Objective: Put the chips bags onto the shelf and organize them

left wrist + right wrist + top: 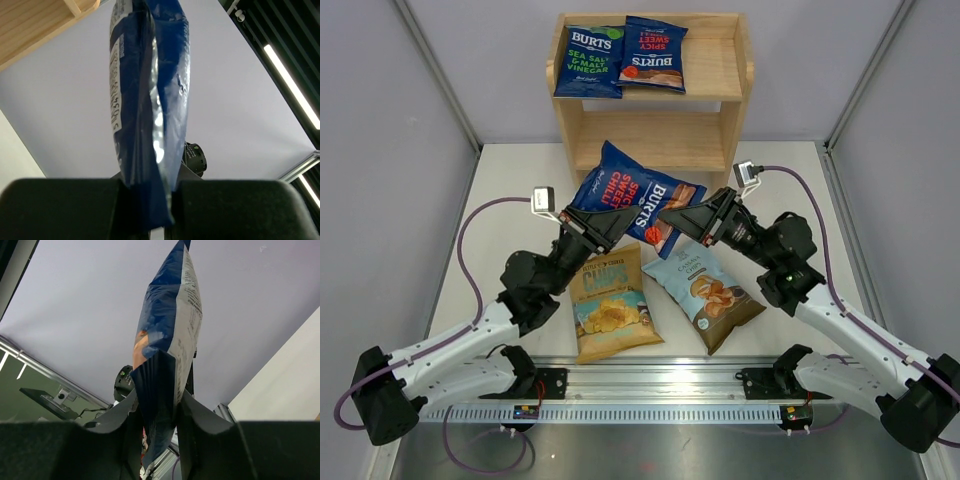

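1. The table (520,170) carries the shelf (720,70) at its far edge, against the back wall.
2. The shelf is light wood with two tiers. The right third of its top tier is bare wood.
3. The tan-yellow chips bag (610,305) lies flat on the table, well in front of the shelf and toward its left half.
4. The light-blue and brown bag (705,290) lies beside it, in front of the shelf's right half, turned at an angle.
5. A dark-blue Burts bag (635,195) is held just in front of the shelf's lower tier, its far end overlapping that tier's front edge in the top view.
6. Two more Burts bags, the sea salt bag (588,60) and the spicy chilli bag (653,55), lie side by side, touching, on the shelf's top tier, left and middle.
7. The left gripper (147,200) is clamped on the held bag's edge.
8. The right gripper (157,430) is closing on the crimped seam at the bag's other end.
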Controlling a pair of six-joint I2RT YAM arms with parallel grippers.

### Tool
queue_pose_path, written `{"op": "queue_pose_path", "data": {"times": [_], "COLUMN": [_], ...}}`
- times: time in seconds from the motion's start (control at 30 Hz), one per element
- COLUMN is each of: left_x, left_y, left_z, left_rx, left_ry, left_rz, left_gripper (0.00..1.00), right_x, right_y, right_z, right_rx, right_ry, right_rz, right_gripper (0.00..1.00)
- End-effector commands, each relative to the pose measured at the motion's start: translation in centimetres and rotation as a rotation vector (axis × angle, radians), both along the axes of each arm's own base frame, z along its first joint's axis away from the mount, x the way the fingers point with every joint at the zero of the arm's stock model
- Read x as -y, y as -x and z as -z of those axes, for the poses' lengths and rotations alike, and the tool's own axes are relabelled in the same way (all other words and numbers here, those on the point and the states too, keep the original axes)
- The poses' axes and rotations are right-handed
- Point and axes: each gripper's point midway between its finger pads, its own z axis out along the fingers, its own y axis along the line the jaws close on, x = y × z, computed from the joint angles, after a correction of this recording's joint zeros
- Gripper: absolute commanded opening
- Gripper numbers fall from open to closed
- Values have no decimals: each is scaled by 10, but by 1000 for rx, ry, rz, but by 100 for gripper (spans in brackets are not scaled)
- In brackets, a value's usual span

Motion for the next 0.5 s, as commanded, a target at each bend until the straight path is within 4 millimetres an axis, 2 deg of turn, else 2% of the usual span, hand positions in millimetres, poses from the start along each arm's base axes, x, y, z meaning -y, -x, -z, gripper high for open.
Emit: {"op": "queue_pose_path", "data": {"times": [0.0,0.03,0.1,0.13,0.17,0.23,0.27,0.3,0.33,0.4,0.43,0.47], "left_x": [-2,-3,-4,-4,-8,-14,-13,-24,-25,-40,-48,-56], "left_y": [4,3,2,1,2,-1,-5,-5,-10,-11,-18,-18], "left_z": [-3,-2,-1,0,-2,-1,5,-3,11,14,30,34], "left_rx": [21,20,20,18,23,16,-2,5,-35,-59,-128,-144], "left_ry": [32,33,28,19,20,-25,-57,-61,-124,-185,-263,-293], "left_rz": [13,10,-2,-8,-19,-65,-83,-127,-152,-218,-271,-299], "left_gripper": [9,10,23,34,50,67,67,84,99,99,99,99], "right_x": [2,2,4,4,4,7,8,11,12,16,19,22], "right_y": [11,9,7,6,4,-1,-2,-2,-5,-6,-7,-12], "right_z": [-21,-17,-14,-14,-11,-8,-9,-12,-9,-13,-19,-17], "right_rx": [64,52,36,32,17,-2,-5,7,-11,-6,-2,-25], "right_ry": [-24,-19,-13,-10,1,20,20,22,34,38,33,43], "right_rz": [-17,-13,7,12,26,58,71,86,105,130,146,182], "right_gripper": [33,31,25,24,22,15,15,14,13,13,13,13]}}
